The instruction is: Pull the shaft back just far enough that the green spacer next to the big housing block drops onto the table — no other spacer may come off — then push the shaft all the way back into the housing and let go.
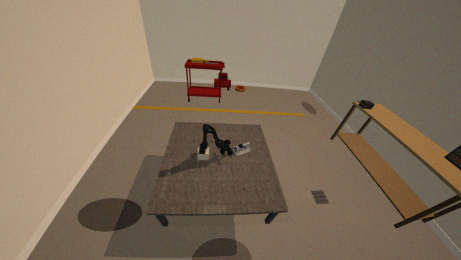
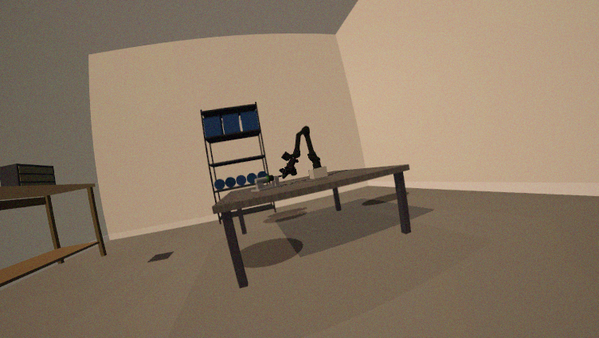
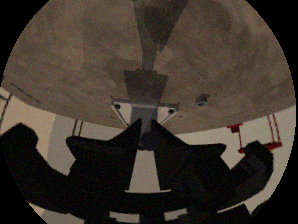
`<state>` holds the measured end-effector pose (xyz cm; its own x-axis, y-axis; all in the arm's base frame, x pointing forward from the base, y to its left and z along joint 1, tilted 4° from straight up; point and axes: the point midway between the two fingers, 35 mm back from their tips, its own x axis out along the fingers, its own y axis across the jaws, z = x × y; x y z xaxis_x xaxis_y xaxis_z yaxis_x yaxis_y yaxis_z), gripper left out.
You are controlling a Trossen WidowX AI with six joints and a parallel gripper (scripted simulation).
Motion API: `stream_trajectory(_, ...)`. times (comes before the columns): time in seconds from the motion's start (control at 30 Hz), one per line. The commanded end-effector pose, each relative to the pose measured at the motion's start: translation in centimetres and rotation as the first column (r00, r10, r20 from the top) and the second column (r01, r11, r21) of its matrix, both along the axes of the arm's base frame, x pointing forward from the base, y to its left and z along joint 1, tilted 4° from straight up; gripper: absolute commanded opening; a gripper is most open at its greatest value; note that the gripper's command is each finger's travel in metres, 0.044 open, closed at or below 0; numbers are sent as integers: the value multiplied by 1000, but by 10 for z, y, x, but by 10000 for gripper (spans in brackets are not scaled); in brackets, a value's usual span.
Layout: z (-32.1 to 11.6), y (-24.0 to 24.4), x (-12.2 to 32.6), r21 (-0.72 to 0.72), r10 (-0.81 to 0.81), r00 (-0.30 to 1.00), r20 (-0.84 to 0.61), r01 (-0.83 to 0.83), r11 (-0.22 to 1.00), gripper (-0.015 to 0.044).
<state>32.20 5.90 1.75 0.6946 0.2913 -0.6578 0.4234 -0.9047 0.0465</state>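
Observation:
The big pale housing block (image 1: 246,144) (image 2: 260,181) stands on a light base plate (image 1: 244,152) (image 3: 163,106). The green spacer (image 1: 243,145) (image 2: 268,178) shows as a thin green edge beside the housing, with a dark piece (image 1: 240,146) next to it on the gripper side. Whether the green spacer still hangs on the shaft is too small to tell for sure, but it sits at shaft height. My gripper (image 1: 232,151) (image 2: 283,174) (image 3: 145,121) is shut on the near end of the shaft, in front of the plate. The fingers hide much of the shaft and fixture in the wrist view.
The fixture stands on the brown table (image 1: 213,190) (image 2: 335,179). A small grey object (image 3: 201,100) lies on the table beside the plate in the wrist view. A small dark thing (image 1: 244,188) lies nearer the table's front edge.

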Motion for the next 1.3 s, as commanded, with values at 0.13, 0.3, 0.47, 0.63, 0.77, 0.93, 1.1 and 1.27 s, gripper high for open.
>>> stream_trajectory(0.13,0,0,-1,-2,6,1000,0,-6,1000,0)
stream_trajectory(0.3,0,0,-2,-2,6,1000,0,-6,1000,0)
stream_trajectory(0.47,0,-1,-3,-2,6,1000,0,-6,1000,0)
stream_trajectory(0.63,0,-1,-3,-2,6,1000,0,-6,1000,0)
stream_trajectory(0.77,0,-1,-3,-2,6,1000,0,-6,1000,0)
stream_trajectory(0.93,0,-1,-4,-2,6,1000,0,-6,1000,0)
stream_trajectory(1.1,-1,-1,-5,-2,6,1000,0,-6,1000,0)
stream_trajectory(1.27,-1,-2,-5,-2,6,1000,0,-6,1000,0)
